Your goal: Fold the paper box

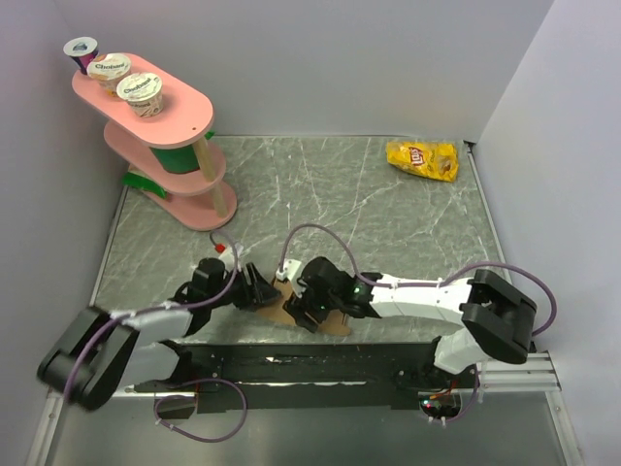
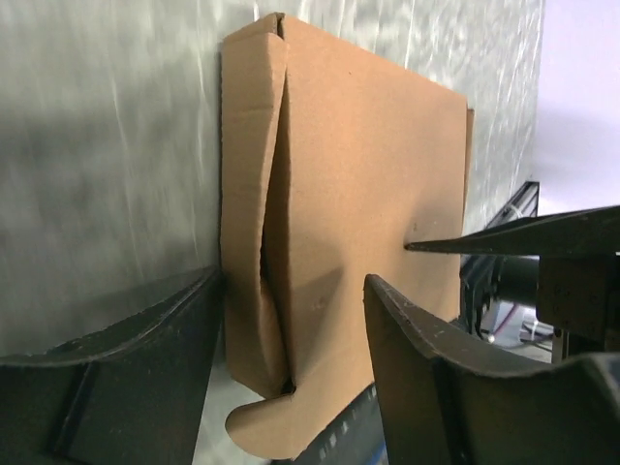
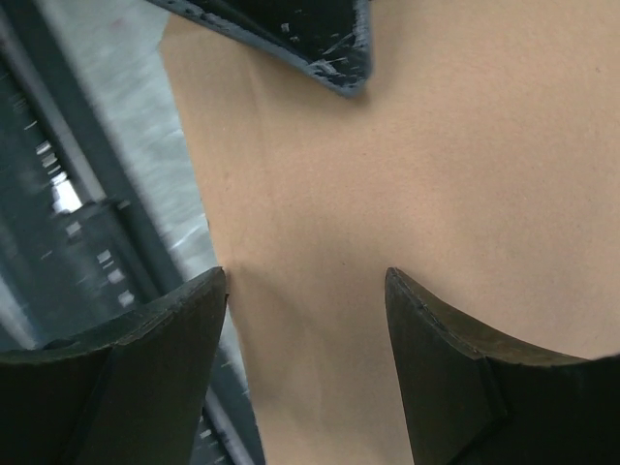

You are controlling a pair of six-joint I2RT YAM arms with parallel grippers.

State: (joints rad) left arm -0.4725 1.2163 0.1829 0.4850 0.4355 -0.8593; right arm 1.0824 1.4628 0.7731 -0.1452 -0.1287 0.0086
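Note:
The paper box (image 2: 368,165) is brown cardboard lying flat on the marbled table at the near edge, with one long side flap folded up and over. It also shows in the top view (image 1: 336,325) and fills the right wrist view (image 3: 436,174). My left gripper (image 2: 293,277) is open, its jaws astride the folded flap; it also shows in the top view (image 1: 258,289). My right gripper (image 3: 306,273) is open just over the flat panel, one finger at the panel's edge; it also shows in the top view (image 1: 305,307). The two grippers nearly meet over the box.
A pink tiered stand (image 1: 184,116) with yogurt cups (image 1: 141,89) stands at the back left. A yellow chip bag (image 1: 423,159) lies at the back right. The black rail (image 1: 320,364) at the table's near edge runs just beside the box.

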